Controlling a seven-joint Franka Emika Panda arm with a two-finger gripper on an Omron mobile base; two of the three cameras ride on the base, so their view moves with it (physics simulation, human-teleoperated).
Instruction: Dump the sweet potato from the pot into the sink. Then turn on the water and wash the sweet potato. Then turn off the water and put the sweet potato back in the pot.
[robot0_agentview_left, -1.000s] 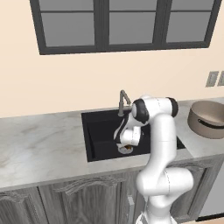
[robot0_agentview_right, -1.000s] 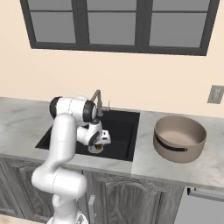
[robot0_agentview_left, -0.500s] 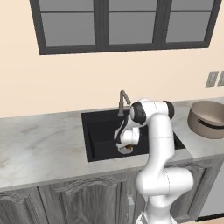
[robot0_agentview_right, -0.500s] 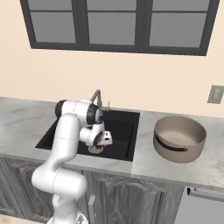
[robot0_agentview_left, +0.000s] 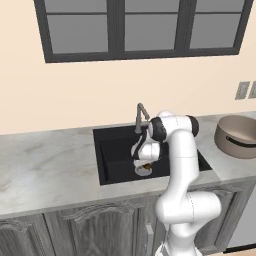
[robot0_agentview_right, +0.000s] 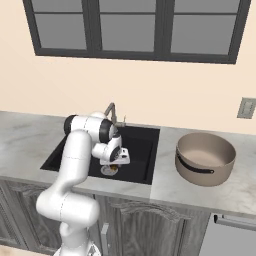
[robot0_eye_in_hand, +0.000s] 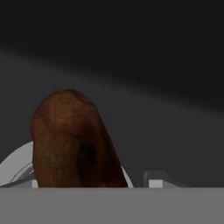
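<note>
Over the last second the hand has risen a little and tilted, and the claw (robot0_agentview_left: 144, 167) now sits low at the centre of the left base view, right over the round silver drain (robot0_agentview_right: 106, 171). The base has not driven; window, faucet (robot0_agentview_left: 140, 116) and pot (robot0_agentview_right: 205, 158) keep their places in both base views.

In the hand view the sweet potato (robot0_eye_in_hand: 72, 142) bulks large at the lower left, an orange-brown lump with a dark hollow, the pale arc of the drain (robot0_eye_in_hand: 15, 164) curving behind it and the dark sink wall across the upper half. In the left base view a sliver of the same brown shows just under the claw. The potato lies in the basin at the drain, close in front of the fingers (near enough that its lower end is hidden by the grey gripper body).

Whether the claw is spread, narrowed or already closed on the tuber I cannot tell. No stream runs from the faucet. The pot stands upright on the tabletop (robot0_agentview_right: 165, 185) at the right of the right base view, apparently empty, well apart from the sink.

My reading is that dumping and probably washing are done and this is the move to pick the potato up for its return to the pot.
</note>
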